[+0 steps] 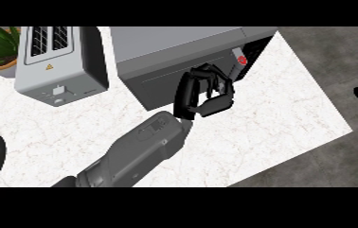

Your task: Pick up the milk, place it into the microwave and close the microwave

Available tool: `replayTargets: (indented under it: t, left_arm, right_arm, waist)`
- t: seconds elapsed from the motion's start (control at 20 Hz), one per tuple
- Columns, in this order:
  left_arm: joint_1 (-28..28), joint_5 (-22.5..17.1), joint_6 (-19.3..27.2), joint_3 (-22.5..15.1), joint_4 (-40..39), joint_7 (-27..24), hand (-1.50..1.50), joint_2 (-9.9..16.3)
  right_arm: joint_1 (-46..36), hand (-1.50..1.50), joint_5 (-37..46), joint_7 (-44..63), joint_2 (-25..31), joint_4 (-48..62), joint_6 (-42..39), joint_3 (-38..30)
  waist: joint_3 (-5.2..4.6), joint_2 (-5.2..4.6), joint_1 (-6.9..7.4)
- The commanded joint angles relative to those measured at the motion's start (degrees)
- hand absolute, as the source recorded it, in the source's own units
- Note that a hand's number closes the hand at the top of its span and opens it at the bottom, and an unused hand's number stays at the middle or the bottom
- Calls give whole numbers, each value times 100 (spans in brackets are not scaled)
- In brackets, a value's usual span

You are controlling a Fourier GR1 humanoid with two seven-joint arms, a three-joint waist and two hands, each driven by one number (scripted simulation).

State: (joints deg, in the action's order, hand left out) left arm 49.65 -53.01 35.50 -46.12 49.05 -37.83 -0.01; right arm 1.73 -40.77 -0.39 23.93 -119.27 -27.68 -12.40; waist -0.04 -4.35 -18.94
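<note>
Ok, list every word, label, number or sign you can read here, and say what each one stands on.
No word or number can be read anywhere.
Toaster: a small yellow triangle sign on its top, near; whatever is inside it is too small to read.
Microwave: a red round mark at its front right, near; too blurred to tell if it holds text.
Hand and forearm: no markings.

Tabletop (280, 109): white, faint pale-brown marble veining. Floor (321, 47) beyond it: dark grey, mottled. Microwave (174, 42): grey top, darker grey door face, light grey panel at its right end carrying a small red mark (242, 60). Toaster (59, 61): light silver-grey, black side panel, black slots, small yellow label. Plant (7, 40): green leaves. Forearm (136, 153): grey. Hand (206, 92): black.
</note>
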Motion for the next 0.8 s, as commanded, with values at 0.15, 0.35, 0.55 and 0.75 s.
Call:
replayTargets:
  t: [0.15, 0.35, 0.55, 0.75]
  left_arm:
    - [488, -231, -139, 219, -572, 108, 150, 1]
    - [520, -267, -154, 113, -629, 41, 150, 1]
    - [547, -386, -162, 123, -615, -3, 150, 1]
    - [515, -417, -163, 66, -651, -142, 150, 1]
  right_arm:
    - [-111, -150, -258, 117, 150, 5, 18, -105]
    - [-211, -150, -485, 169, 242, -13, -114, -40]
    - [-226, -150, -614, 254, 274, -10, -148, 63]
    - [-245, -150, -780, 299, 356, -10, -242, 76]
  waist:
    - [-5, -90, -59]
    - [2, -91, -11]
    - [-2, -133, -32]
    - [0, -137, -58]
